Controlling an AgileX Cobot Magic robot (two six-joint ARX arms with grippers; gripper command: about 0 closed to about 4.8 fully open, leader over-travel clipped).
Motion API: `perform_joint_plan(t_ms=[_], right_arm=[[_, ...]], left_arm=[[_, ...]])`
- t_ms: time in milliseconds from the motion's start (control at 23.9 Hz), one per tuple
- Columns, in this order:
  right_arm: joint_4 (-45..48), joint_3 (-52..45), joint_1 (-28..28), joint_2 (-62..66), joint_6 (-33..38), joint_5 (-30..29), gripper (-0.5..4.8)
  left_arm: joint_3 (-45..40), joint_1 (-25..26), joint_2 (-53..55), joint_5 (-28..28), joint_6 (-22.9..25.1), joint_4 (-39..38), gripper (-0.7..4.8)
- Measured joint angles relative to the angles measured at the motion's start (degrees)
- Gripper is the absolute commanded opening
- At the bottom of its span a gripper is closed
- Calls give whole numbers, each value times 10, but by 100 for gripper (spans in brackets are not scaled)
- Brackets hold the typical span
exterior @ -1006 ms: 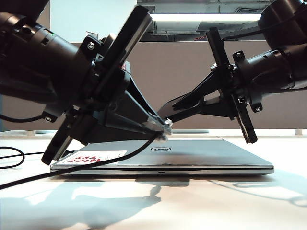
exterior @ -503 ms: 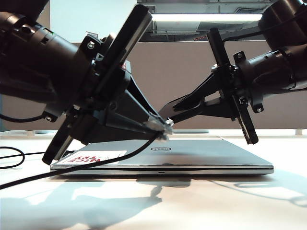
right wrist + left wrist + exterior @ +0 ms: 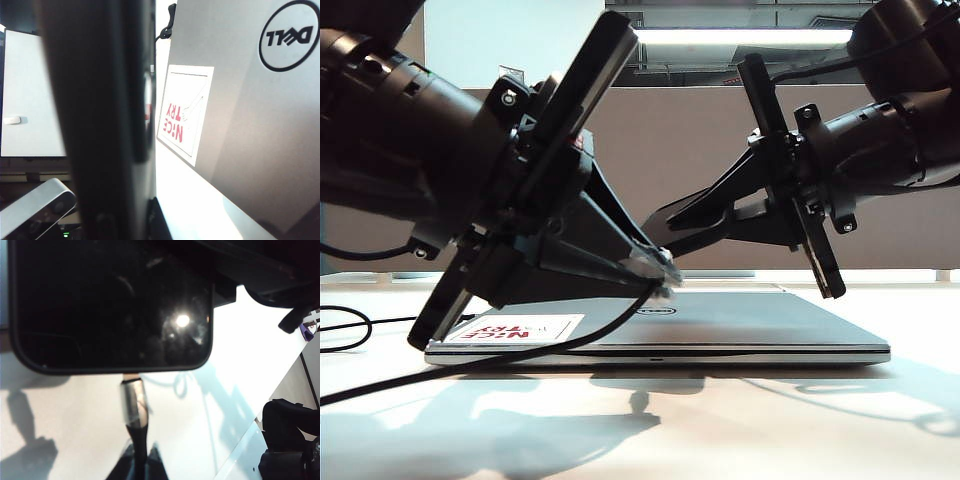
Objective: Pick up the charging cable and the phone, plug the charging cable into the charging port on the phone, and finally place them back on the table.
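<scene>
The exterior camera sits low, near table height, facing the laptop's front edge with both arms close before it. The left wrist camera looks along its gripper at the phone's edge, very near. The right wrist camera looks past the phone's side onto the laptop lid, shared with the exterior view.

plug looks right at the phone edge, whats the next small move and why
Probably a short push of the left gripper straight toward the phone. The left wrist view shows the cable plug meeting the phone's bottom edge with silvery metal still showing. The right gripper holds the phone above the laptop.
</scene>
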Motion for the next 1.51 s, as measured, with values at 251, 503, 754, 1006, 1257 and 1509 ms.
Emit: perform_joint_plan(t_ms=[251, 503, 754, 1006, 1257, 1509], right_arm=[[2, 0, 0, 0, -15, -11, -5], [2, 0, -1, 0, -30, -22, -5], [-10, 0, -13, 0, -45, -44, -5], [-23, 3, -13, 0, -52, -51, -5], [-23, 3, -13, 0, -54, -49, -5], [-39, 1, -33, -8, -57, -57, -5]], left_arm=[[0, 2, 0, 3, 0, -1, -7], [0, 2, 0, 6, 0, -1, -6], [0, 2, 0, 7, 0, -1, -7], [0, 2, 0, 10, 0, -2, -7], [0, 2, 0, 10, 0, -2, 153], [2, 3, -7, -7, 2, 23, 217]])
